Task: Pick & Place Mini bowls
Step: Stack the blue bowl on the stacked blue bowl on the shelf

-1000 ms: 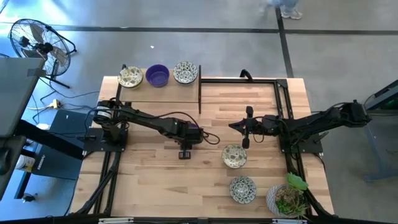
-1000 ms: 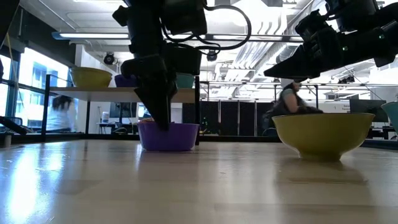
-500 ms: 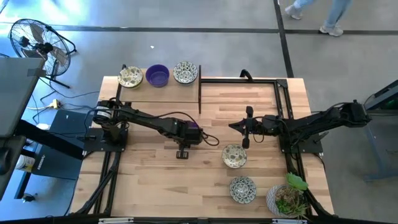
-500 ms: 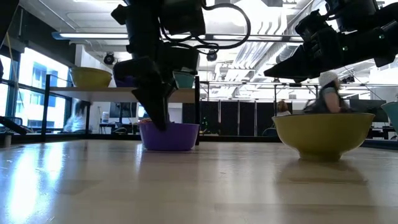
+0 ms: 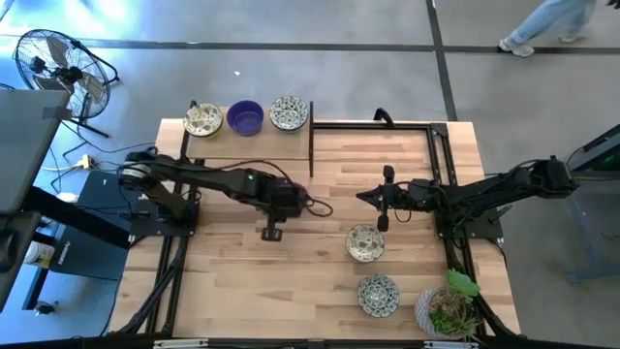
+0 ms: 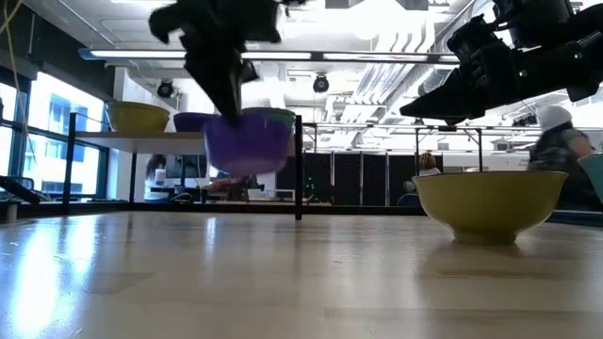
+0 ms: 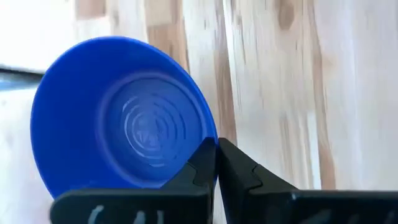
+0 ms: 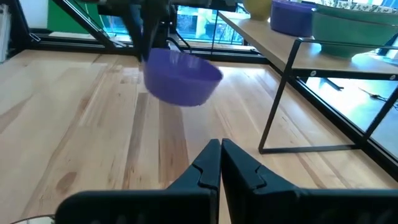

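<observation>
A robotics lab or test hall in an open industrial office space is shown. A butcher-block wooden table is fitted with black metal framing, and two dark robot arms are mounted on it. The table is set on a polished grey concrete floor marked with dark lines. Beside the table's far left corner a floor fan is placed, with cables trailing near it. Beyond the table, exposed ceiling ducts, strip lighting, large windows and people walking past are seen.
</observation>
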